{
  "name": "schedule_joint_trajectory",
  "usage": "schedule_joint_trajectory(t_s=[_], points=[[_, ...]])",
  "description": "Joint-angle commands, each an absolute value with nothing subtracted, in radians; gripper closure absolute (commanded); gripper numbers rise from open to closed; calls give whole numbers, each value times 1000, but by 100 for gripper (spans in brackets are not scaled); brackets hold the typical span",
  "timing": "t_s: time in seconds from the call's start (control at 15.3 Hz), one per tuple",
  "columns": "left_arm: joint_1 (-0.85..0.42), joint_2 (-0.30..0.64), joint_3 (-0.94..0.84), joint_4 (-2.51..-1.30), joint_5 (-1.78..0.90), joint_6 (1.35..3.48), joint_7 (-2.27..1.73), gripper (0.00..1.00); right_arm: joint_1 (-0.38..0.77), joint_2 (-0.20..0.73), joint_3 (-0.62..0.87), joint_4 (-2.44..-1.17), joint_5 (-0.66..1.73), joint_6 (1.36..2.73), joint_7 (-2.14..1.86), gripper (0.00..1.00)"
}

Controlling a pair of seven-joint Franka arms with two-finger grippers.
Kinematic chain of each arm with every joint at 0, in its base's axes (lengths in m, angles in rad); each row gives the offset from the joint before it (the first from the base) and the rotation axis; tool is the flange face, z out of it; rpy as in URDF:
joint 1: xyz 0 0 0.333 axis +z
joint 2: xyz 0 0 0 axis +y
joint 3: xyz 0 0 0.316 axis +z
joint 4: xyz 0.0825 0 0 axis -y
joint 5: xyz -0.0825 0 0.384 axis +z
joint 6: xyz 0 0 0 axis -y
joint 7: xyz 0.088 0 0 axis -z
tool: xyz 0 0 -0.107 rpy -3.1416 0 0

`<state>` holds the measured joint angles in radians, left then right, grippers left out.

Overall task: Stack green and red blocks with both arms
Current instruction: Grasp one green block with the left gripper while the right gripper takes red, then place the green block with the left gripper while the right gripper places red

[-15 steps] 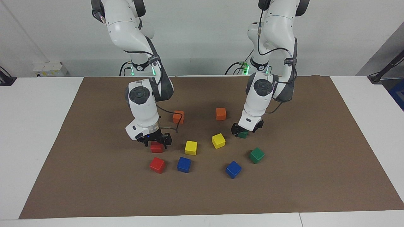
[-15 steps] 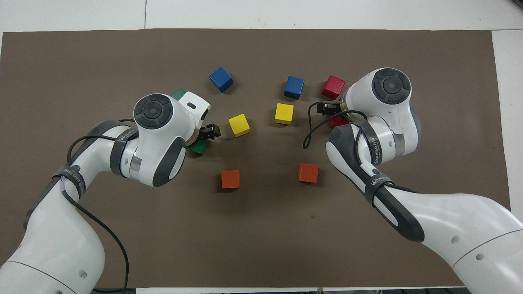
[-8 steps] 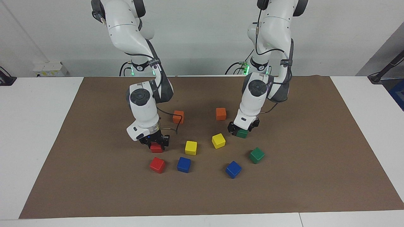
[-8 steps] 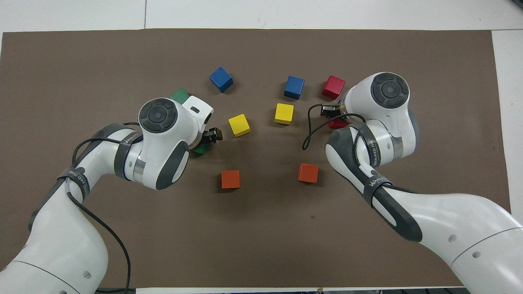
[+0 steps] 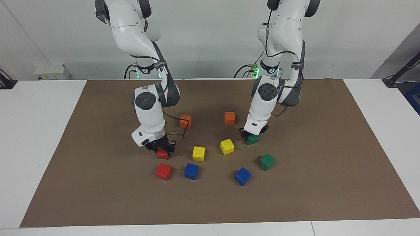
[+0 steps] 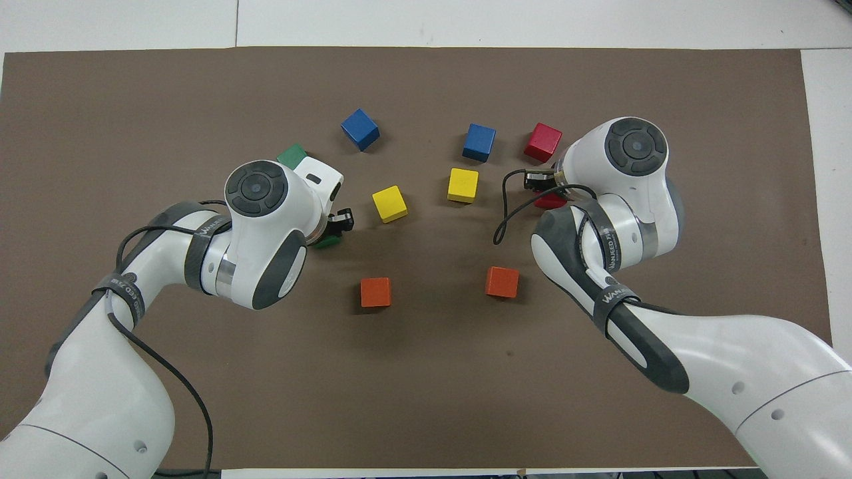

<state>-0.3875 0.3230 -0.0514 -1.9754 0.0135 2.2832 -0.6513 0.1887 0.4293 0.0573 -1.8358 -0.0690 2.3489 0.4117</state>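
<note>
Around both claws, yellow cubes [image 5: 198, 153], blue cubes [image 5: 191, 171].

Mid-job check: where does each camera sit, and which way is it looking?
Facing view: high across the table, looking back at the robots; both arms show nearly whole, the left claw down at a green block, the right claw at a red block.
Overhead view: above the robots' end, looking steeply down; arms enter from the bottom.
Shared: the brown mat and all ten blocks, seen half a turn apart.
</note>
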Motion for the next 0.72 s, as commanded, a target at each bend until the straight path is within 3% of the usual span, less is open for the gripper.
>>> schedule_joint_trajectory(t_s=[0.0, 0.26, 0.52, 0.65], points=[[-310, 272, -43, -1890, 31, 2114, -623, 100, 98, 364, 64, -1809, -81, 2220, 280, 100], [-88, 221, -40, -1827, 29, 1970, -237, 100, -66, 272, 66, -1880, -80, 2167, 64, 100], [90, 222, -34, -1832, 34, 2002, 78, 100, -161, 232, 66, -2086, -78, 2447, -106, 100], [129, 225, -34, -1845, 34, 2049, 103, 100, -164, 241, 66, -2094, -78, 2483, -112, 100]])
